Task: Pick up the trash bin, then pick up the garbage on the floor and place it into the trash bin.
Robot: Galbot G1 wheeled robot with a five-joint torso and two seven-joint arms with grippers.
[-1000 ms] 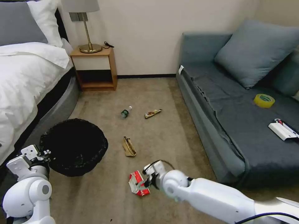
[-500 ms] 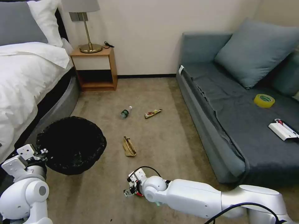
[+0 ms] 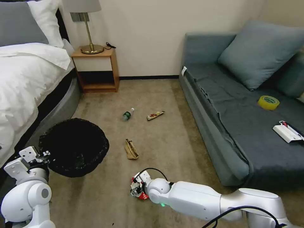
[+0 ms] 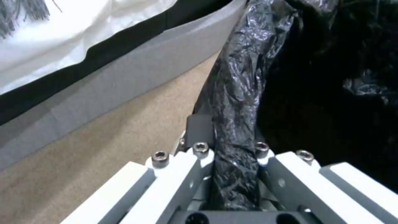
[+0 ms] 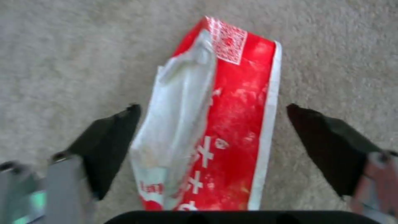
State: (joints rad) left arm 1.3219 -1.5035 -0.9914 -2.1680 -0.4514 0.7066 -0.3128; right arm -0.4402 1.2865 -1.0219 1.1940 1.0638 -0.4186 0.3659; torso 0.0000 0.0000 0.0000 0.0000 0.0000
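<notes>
You had the left gripper point(image 4: 232, 161) clamped on the bag-wrapped rim of the trash bin point(image 3: 74, 147), the black liner pinched between its white fingers point(image 4: 182, 174). That grip kept the bin's mouth open and facing up beside the bed point(image 3: 28, 82), within reach of a drop from the other arm.

Your right gripper point(image 5: 211, 140) was low over the carpet point(image 3: 164, 95) with its jaws spread, one dark pad point(image 5: 110, 137) on each side of the red-and-white packet point(image 5: 215, 124). The left pad looked close to the packet's crumpled white edge; the right stood apart from the red side. The packet lay lengthwise between the pads, so closing would probably squeeze its narrow width. It was not yet gripped, and in the head view it showed just under the gripper, right of the bin.

The rest of the garbage lay farther up the carpet: the tan paper wad point(image 3: 131, 149) nearest, then the brown-gold snack wrapper point(image 3: 155, 115) and the clear green-labelled bottle point(image 3: 127, 114) side by side. I judged you were starting with the closest piece.
</notes>
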